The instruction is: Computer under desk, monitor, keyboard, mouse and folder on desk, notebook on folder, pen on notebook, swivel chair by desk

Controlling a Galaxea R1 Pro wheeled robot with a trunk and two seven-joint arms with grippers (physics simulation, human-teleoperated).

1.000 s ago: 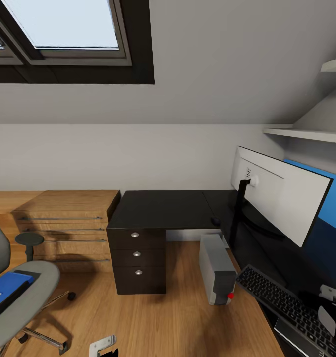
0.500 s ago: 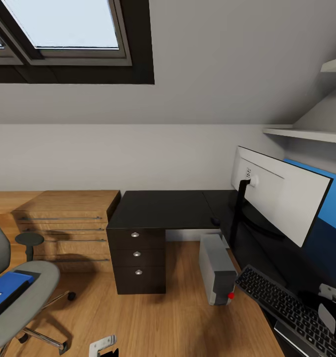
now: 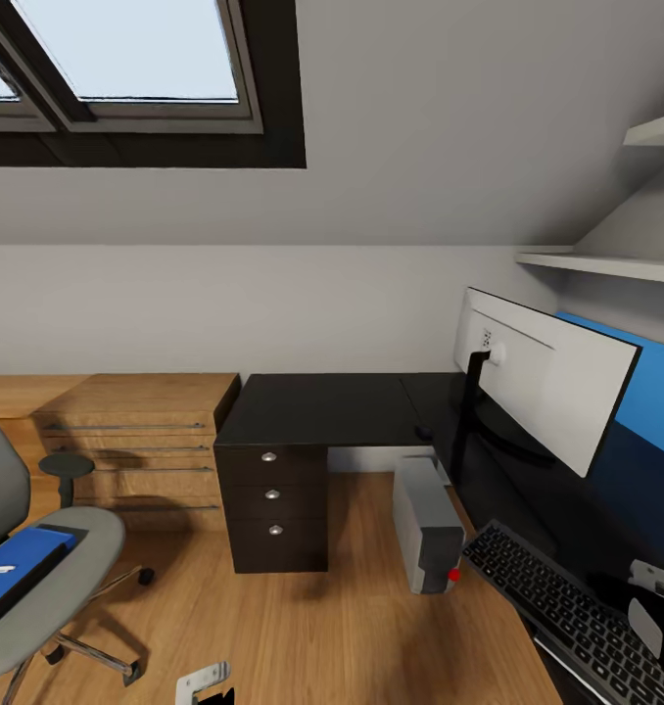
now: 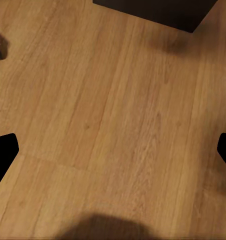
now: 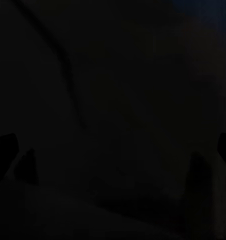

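Robot body, visible parts: pale grey-white hardware with black sections.
Left gripper (image 3: 203, 682): small light grey bracket-shaped piece with dark holes, black part just beneath it. In the left wrist view, its fingertips (image 4: 3, 154) read as flat black wedges. Right arm (image 3: 657, 612): white rounded shells over black housing. In the right wrist view, fingertips (image 5: 3, 147) are black; surroundings too dark to resolve further detail.

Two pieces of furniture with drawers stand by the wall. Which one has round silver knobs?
The dark drawer unit under the black desk; the low oak chest beside it has long bar handles.
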